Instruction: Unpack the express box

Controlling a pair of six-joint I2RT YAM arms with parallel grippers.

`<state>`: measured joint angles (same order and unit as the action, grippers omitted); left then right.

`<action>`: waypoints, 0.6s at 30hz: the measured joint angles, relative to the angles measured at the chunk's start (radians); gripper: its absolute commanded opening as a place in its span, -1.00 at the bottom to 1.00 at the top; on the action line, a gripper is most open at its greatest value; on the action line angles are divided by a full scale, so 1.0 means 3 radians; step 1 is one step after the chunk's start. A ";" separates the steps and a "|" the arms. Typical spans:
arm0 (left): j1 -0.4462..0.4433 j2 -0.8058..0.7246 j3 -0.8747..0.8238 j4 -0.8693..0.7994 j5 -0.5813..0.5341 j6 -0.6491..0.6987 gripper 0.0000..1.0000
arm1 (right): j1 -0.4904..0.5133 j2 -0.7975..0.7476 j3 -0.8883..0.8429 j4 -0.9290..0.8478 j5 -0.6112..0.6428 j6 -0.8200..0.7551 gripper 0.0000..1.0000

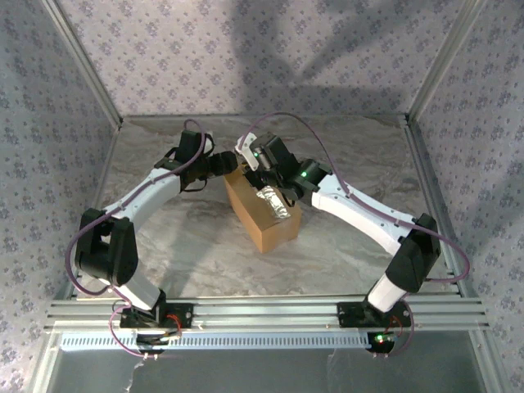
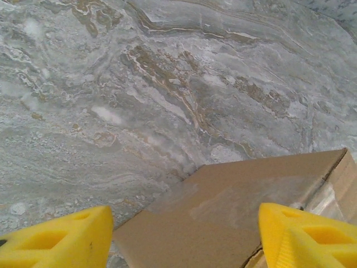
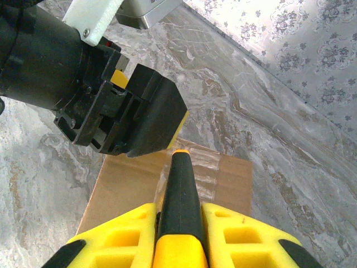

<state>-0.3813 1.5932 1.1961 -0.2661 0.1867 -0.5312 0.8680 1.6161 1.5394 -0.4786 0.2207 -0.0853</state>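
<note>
- In the overhead view, the express box [image 1: 260,219] stands near the middle of the table [image 1: 188,254]. It is turned at an angle, so one end points to the near right and the other to the far left.
- Its top flaps lie down, and a crumpled strip of shiny clear tape [image 1: 274,205] sits on them. The inside of the box is hidden.
- Above the box's far end, the left gripper [image 1: 232,164] and the right gripper [image 1: 266,164] meet, too small there to read their jaws.
- The right wrist view gives that detail. The right gripper [image 3: 181,211] is clenched on a narrow black tool [image 3: 179,178], and the tool's tip lies over the taped seam. Whether the tip touches the tape cannot be told.
- Just beyond that tip, the same view shows the dark body of the left gripper over the box's far edge.
- The left wrist view shows the left gripper [image 2: 184,240] released. Its yellow fingers [image 2: 61,240] are spread wide on either side of a box corner with cloudy tape, and the marbled table lies beyond.
</note>
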 measured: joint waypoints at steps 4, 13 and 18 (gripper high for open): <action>0.0000 0.0000 0.0000 0.0000 0.0099 0.0051 0.35 | -0.0003 -0.0025 -0.0019 -0.0010 -0.0001 0.0000 -1.00; 0.0006 0.0000 0.0009 -0.0001 0.0291 0.0146 0.32 | -0.0009 -0.0062 -0.0062 -0.0003 -0.0013 0.0000 -1.00; 0.0006 0.0000 0.0013 -0.0010 0.0393 0.0178 0.28 | -0.0019 -0.0064 -0.0062 -0.0001 -0.0024 0.0000 -1.00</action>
<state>-0.3794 1.5932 1.1999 -0.2691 0.3046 -0.4778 0.8623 1.5970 1.5208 -0.4789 0.2134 -0.0853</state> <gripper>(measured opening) 0.648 0.210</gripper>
